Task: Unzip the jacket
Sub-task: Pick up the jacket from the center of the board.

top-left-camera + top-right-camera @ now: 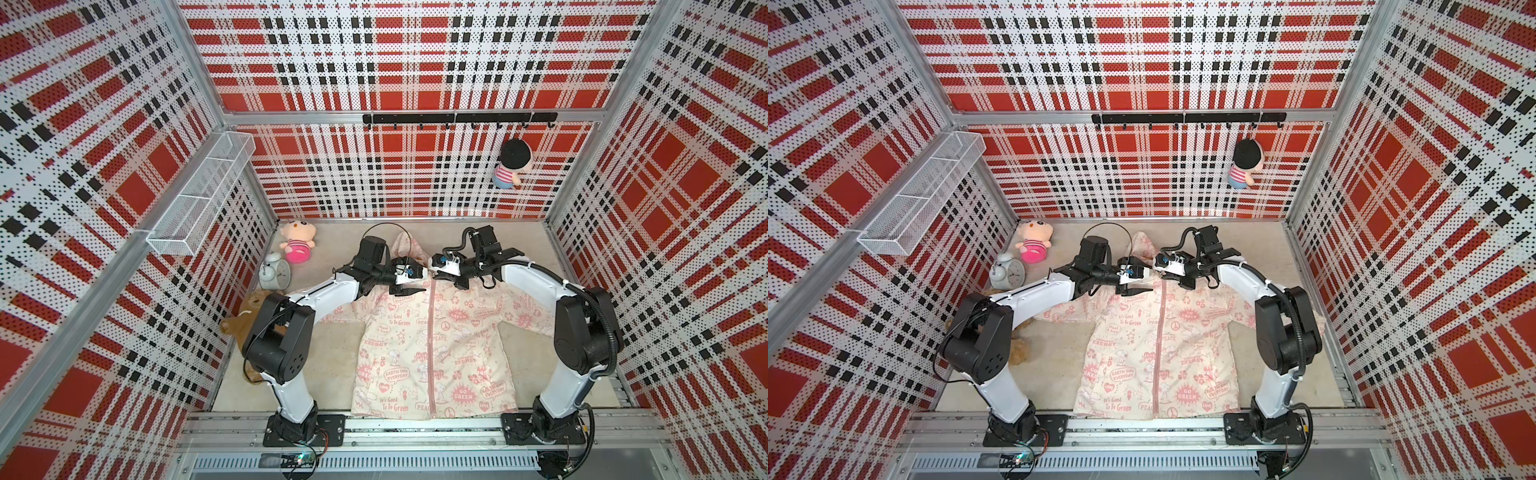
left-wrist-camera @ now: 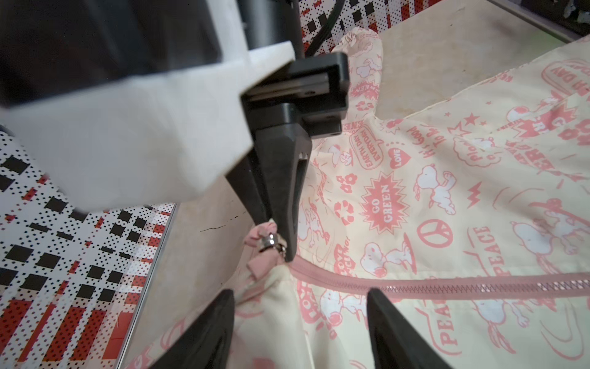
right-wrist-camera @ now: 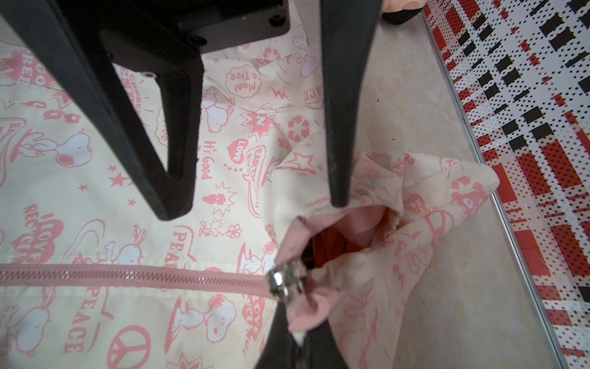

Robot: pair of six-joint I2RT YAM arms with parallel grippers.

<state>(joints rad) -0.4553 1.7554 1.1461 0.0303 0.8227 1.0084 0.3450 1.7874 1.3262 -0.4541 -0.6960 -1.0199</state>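
While your left gripper (image 2: 299, 292) gapes above the collar (image 2: 265, 287), the right gripper (image 2: 286, 249), pinching the zipper pull (image 3: 282, 282), could drag the whole jacket (image 1: 399, 365).

1. Both top views: high above the front, looking steeply down on the whole scene.
2. Left wrist: close over the jacket (image 2: 447, 223), facing the zipper (image 2: 415, 287) top.
3. Right wrist: equally close, facing opposite, sharing that zipper top.
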